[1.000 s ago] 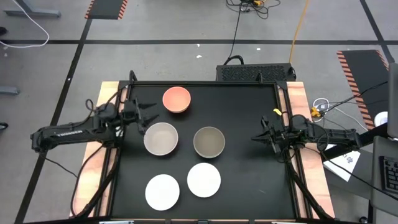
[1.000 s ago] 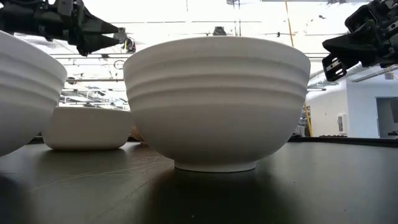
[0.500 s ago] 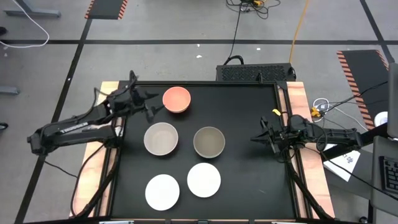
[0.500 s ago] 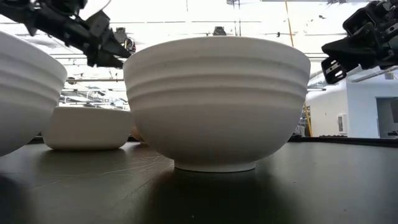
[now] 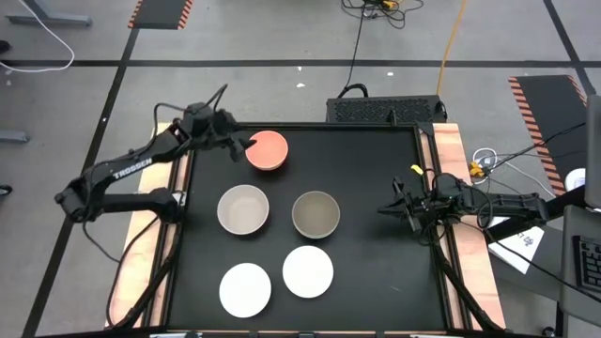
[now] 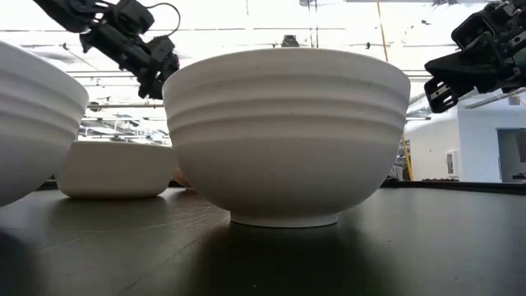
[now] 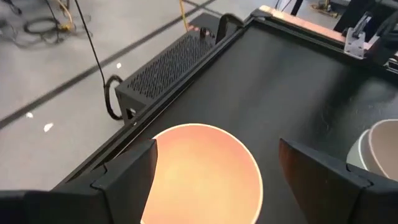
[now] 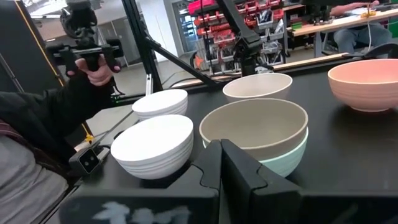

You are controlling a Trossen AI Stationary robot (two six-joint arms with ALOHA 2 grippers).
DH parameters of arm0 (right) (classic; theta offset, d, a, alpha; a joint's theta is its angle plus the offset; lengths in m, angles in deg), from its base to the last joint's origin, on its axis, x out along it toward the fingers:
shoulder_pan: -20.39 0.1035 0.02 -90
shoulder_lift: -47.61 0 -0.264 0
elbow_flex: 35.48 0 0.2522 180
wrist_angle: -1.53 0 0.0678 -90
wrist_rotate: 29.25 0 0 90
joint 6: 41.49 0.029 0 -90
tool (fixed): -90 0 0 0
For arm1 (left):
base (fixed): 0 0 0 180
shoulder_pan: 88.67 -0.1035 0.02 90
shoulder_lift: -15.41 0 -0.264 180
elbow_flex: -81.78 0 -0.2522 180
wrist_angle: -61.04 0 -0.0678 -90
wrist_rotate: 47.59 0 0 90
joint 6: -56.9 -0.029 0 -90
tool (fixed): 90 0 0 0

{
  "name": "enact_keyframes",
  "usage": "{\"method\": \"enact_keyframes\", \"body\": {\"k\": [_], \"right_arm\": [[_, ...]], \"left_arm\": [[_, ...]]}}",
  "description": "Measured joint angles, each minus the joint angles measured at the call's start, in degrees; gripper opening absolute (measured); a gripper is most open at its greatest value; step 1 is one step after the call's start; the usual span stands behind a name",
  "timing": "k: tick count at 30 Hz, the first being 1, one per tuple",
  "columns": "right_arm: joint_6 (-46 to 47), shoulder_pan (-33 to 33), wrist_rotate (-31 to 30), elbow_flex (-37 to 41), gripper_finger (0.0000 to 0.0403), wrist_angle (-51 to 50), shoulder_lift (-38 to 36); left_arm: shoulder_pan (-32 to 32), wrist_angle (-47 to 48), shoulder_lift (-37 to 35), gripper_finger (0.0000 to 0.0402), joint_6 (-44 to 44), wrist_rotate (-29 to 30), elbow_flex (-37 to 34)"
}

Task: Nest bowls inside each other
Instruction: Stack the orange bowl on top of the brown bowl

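Black matte bench top (image 5: 376,235), wood-edged, workshop floor with cables beyond. Five bowl positions on it: a salmon-orange round shallow bowl (image 5: 267,149) near the far edge toward the left side; a beige-grey round bowl (image 5: 243,208) mid-bench; an olive-grey round bowl (image 5: 315,214) just right of it, already seated in a mint-green bowl (image 8: 283,163) whose rim shows beneath it in the right wrist view; two white ribbed bowls (image 5: 245,288) (image 5: 308,270) toward the near edge. Left gripper (image 5: 237,145) stands at the far-left corner with fingers spread wide, holding nothing; in its wrist view the salmon bowl (image 7: 202,171) lies between and ahead of the two fingers, no contact visible. Right gripper (image 5: 387,208) waits near the right edge, fingers closed, empty. Judged step: reaching for the salmon bowl. Risks: a finger landing on the rim rather than straddling it would tip or skid the bowl on the smooth surface; a shallow pinch on the curved wall could slip during lift. A person's sleeve (image 8: 37,112) shows beyond the bench.
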Motion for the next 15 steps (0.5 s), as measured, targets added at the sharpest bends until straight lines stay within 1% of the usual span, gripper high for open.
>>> {"method": "enact_keyframes", "body": {"k": [4, 7, 15], "right_arm": [[0.0, 0.0, 0.01, 0.0, 0.0, 0.0, 0.0], [0.1, -0.01, 0.02, 0.0, 0.0, 0.0, 0.01], [0.37, -0.02, 0.02, 0.0, 0.0, 0.0, 0.11]], "left_arm": [[-2.47, 2.95, 5.96, 0.0333, -0.58, -1.78, 4.17], [-3.67, 5.26, 9.7, 0.0333, -0.79, -1.81, 7.36], [-5.25, 12.33, 16.32, 0.0333, -5.39, -1.68, 14.29]]}}
